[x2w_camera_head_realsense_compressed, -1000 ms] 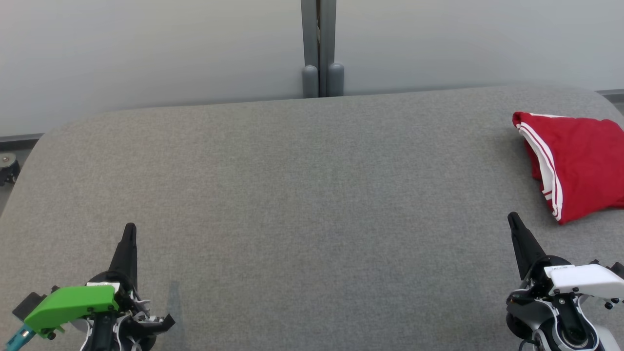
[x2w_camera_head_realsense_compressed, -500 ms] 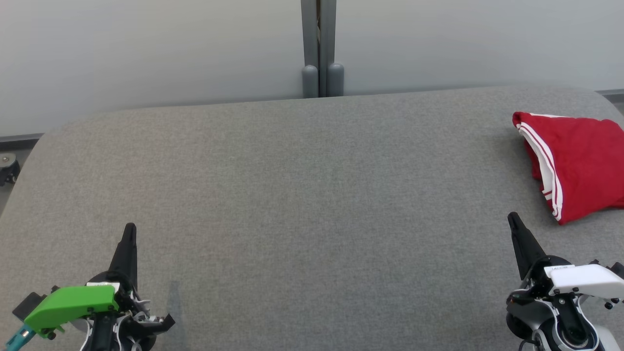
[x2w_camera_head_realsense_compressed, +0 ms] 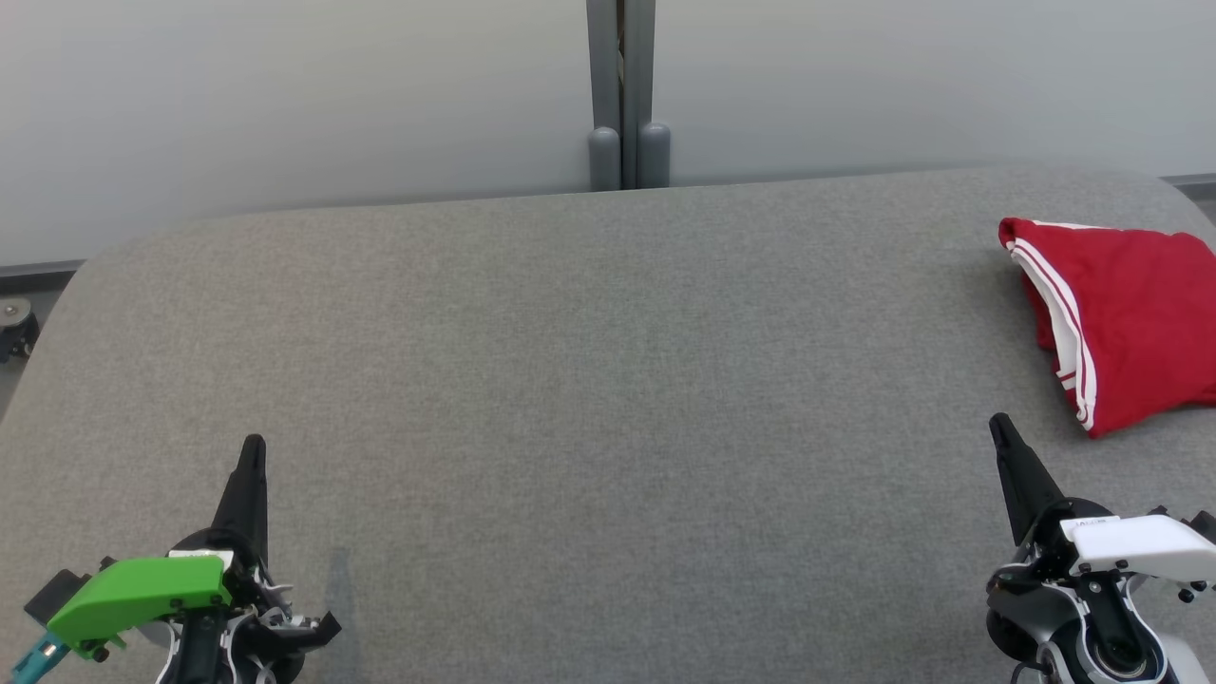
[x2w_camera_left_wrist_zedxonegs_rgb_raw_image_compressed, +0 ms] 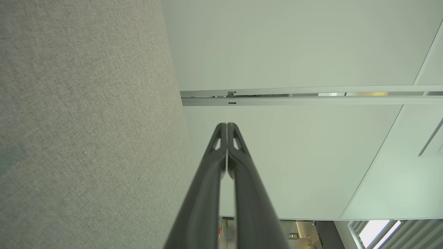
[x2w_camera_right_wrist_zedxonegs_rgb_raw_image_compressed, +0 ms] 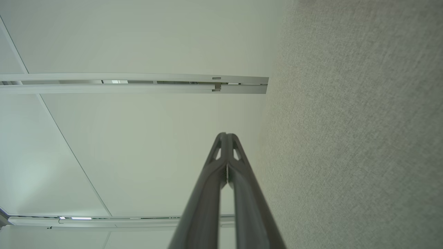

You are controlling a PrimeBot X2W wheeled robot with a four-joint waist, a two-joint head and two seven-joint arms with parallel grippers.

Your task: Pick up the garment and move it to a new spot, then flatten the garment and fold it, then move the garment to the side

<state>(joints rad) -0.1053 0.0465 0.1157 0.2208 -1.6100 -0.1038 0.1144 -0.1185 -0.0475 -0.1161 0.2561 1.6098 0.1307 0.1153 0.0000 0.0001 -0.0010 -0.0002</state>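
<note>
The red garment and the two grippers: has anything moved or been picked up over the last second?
Nothing has visibly changed. The red garment lies in the same spot at the right side of the grey table, untouched. The left gripper and the right gripper stay where they were near the table's front edge, both shut and holding nothing.

Grey, fabric-covered table [x2w_camera_head_realsense_compressed: 570, 380] with rounded far corners, spanning the head view from nine to three o'clock. Lying directly on it at about two o'clock, near the right-hand edge: a folded red garment [x2w_camera_head_realsense_compressed: 1130, 313], white stripes running along its left hem.
</note>
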